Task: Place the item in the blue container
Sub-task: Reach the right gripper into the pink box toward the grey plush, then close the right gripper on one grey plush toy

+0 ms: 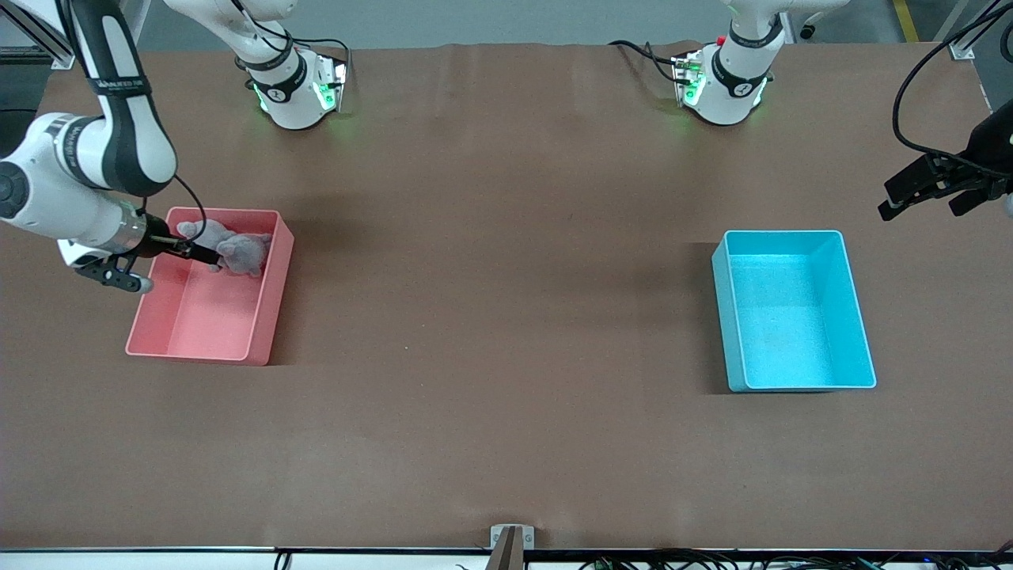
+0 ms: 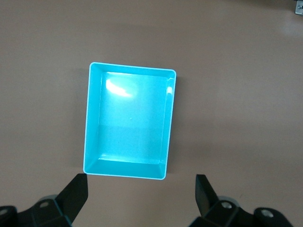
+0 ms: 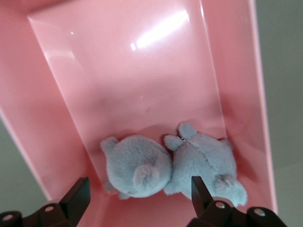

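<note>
The item, a grey plush toy, lies in the pink bin, at the bin's end farther from the front camera. My right gripper is above that bin, just short of the toy. It is open, its two fingers standing wide without touching the plush. The blue container stands open-topped toward the left arm's end of the table, with nothing in it. My left gripper waits open in the air beside the container.
Both robot bases stand along the table edge farthest from the front camera. A black cable hangs by the left arm. Bare brown tabletop stretches between the two bins.
</note>
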